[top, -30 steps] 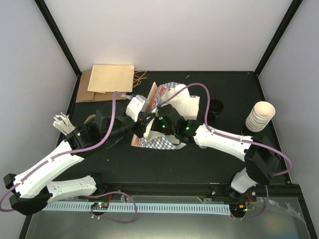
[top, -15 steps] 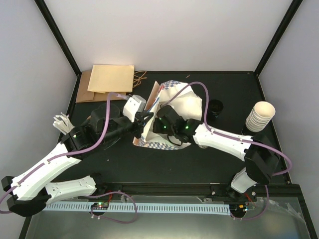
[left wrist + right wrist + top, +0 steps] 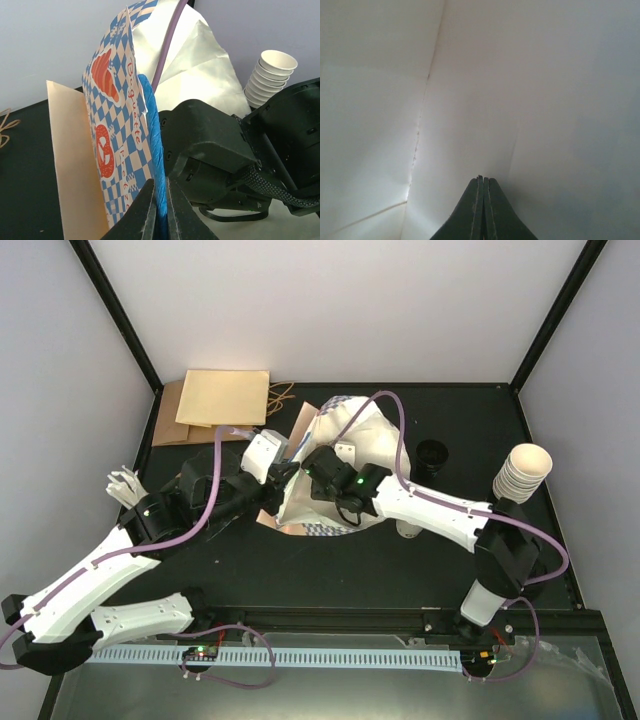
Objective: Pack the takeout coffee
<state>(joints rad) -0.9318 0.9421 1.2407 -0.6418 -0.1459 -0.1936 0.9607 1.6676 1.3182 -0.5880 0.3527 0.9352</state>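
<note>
Left wrist view: my left gripper (image 3: 160, 200) is clamped on the blue handle (image 3: 152, 130) of the blue-checked bag (image 3: 117, 115), and the bag's printed side stands upright just behind the fingers. My right arm's black wrist housing fills the frame beside it (it blocks most of what's beyond).

Right wrist view: my right gripper (image 3: 481, 182) is inside the bag. Fingers are pressed together with nothing between them, and white paper is all around.

Top view: the bag sits mid-surface toward the far edge. The round black lid (image 3: 432, 453) sits on the surface between the bag and the stack of cups (image 3: 522, 473), touching neither. A small white shape (image 3: 405, 530) peeks out from under my right forearm on the bag's near side. It could be the single cup, can't tell. Brown paper bags (image 3: 222, 400) lie at the far-left corner.
</note>
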